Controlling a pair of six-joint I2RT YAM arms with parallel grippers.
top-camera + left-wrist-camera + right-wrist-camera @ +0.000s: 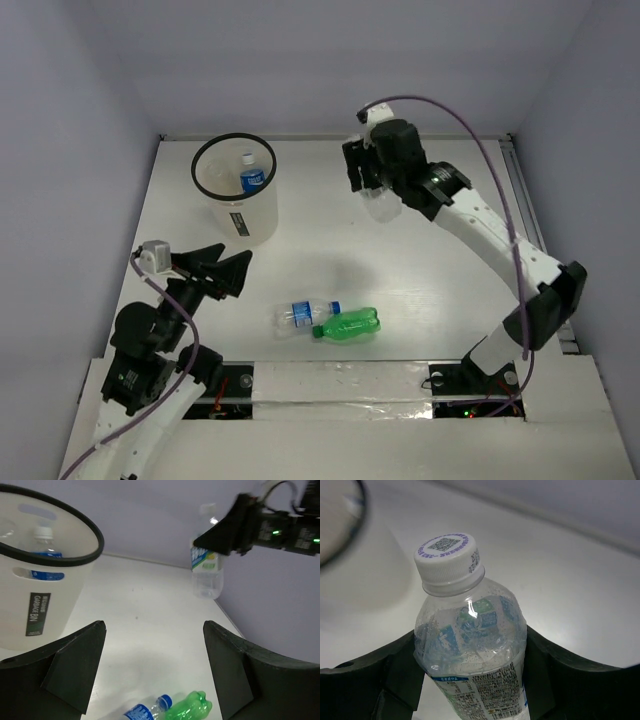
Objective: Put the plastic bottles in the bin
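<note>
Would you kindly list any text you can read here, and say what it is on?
"GARBAGE BIN": black label on the bin.
Smaller line beside it: unreadable.
Held bottle: cap and label print too small to read.
Blue-labelled bottles: too blurred.

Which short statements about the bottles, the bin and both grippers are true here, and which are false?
1. The right gripper grips a white-capped bottle. True.
2. The left gripper is shut on the green bottle. False: it is open and empty; the green bottle lies on the table.
3. The bin lies on its side. False: it stands upright.
4. A blue-labelled bottle is inside the bin. True.
</note>
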